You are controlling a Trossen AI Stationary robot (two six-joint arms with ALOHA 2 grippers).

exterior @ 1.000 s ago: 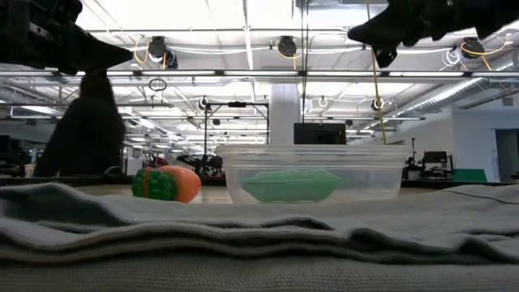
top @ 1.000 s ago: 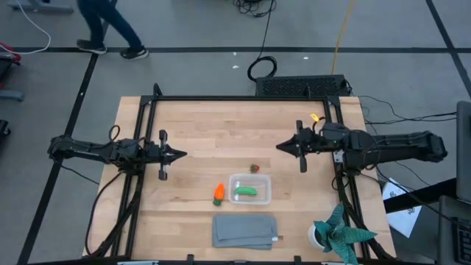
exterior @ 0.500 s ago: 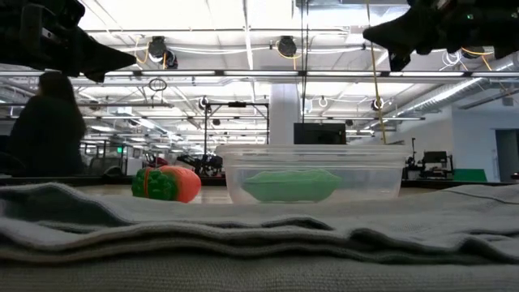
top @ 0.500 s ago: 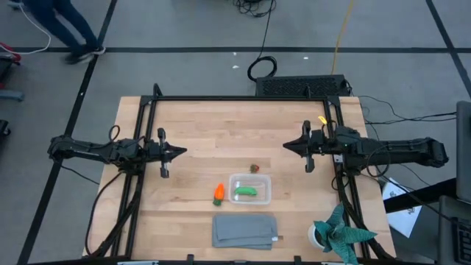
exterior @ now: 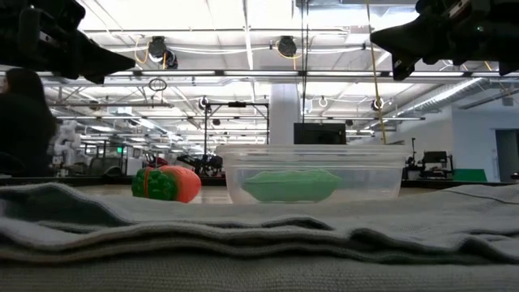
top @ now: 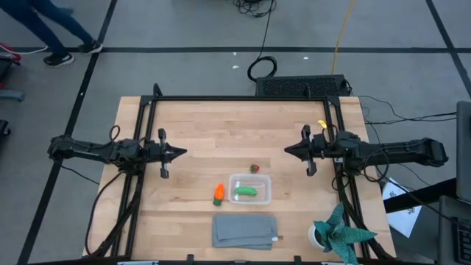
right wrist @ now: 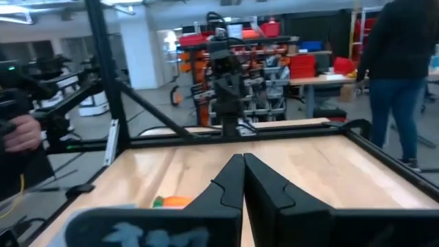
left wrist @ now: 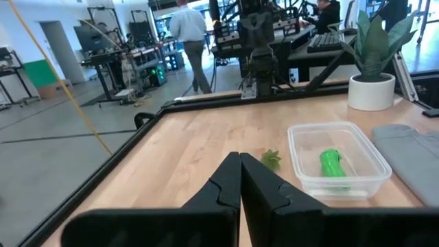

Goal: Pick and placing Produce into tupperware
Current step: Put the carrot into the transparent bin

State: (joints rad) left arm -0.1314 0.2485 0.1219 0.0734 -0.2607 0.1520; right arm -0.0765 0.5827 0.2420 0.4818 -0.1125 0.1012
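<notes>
Pod, green and elongated [top: 246,191], sits inside clear rectangular tupperware [top: 250,179]; orange carrot [top: 218,193] at its 9 o'clock and reddish-brown piece [top: 255,168] at 12 remain out; both claws closed, empty.

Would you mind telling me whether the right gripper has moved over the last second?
Yes. In the high view the right gripper has drawn back toward the table's right edge, away from the clear tupperware, which has stayed put.

A clear, glossy plastic container [top: 249,189] is sitting on the pale, smooth wooden table [top: 221,132] framed by matt black metal rails [top: 243,99], while a soft grey cloth [top: 244,230] is lying folded and matt beside it.
</notes>
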